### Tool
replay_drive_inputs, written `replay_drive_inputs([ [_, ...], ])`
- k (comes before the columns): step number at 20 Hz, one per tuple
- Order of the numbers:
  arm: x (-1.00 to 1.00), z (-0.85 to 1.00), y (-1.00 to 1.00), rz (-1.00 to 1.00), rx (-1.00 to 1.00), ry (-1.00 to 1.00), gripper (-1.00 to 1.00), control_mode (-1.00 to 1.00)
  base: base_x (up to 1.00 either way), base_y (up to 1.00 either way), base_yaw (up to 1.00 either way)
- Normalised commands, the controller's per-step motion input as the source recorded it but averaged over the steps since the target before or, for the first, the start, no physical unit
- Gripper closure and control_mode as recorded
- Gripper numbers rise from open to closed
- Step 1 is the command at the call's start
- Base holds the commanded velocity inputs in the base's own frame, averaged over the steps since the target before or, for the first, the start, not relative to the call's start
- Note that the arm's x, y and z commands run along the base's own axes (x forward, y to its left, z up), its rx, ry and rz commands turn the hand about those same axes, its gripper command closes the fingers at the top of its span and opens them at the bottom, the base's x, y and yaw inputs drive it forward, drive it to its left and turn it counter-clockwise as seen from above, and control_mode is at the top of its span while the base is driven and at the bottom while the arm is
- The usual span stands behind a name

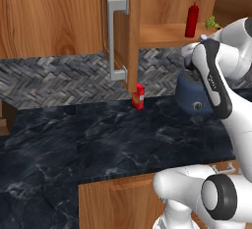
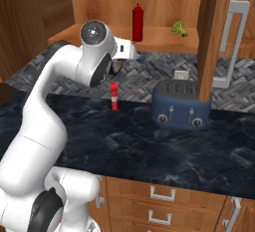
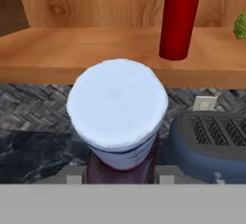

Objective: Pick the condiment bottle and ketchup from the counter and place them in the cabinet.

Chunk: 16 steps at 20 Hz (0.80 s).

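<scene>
My gripper (image 3: 120, 174) is shut on the condiment bottle (image 3: 117, 104), whose pale round top faces the camera above a dark purple body. It hangs in the air just in front of and below the open cabinet's shelf (image 3: 72, 50). The ketchup (image 3: 178, 16) stands upright on that shelf, up and to the right of the held bottle. It is a slim red bottle (image 1: 192, 20) (image 2: 137, 23). In the right base view the gripper (image 2: 118, 65) sits below the shelf edge (image 2: 159, 41), above the counter (image 2: 149, 136).
A navy toaster (image 2: 179, 106) (image 3: 211, 141) stands on the counter under the shelf. A small red carton (image 1: 139, 97) (image 2: 114, 96) stands by the backsplash. A piece of broccoli (image 2: 178, 28) lies on the shelf right of the ketchup. The open cabinet door (image 1: 129, 26) with grey handle (image 1: 116, 39) juts out.
</scene>
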Motion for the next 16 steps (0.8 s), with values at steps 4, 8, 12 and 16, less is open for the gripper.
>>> replay_drive_inputs([
  [4,-0.01,0.56,0.21,0.09,-0.07,-0.12,1.0,-1.0,0.0,0.0,0.0],
  [8,0.0,0.4,0.21,0.08,-0.01,-0.11,1.0,-1.0,0.0,0.0,0.0],
  [12,0.0,0.22,0.22,0.09,0.0,-0.08,1.0,-1.0,0.0,0.0,0.0],
  [16,0.01,0.03,0.31,0.09,0.0,-0.04,1.0,-1.0,0.0,0.0,0.0],
])
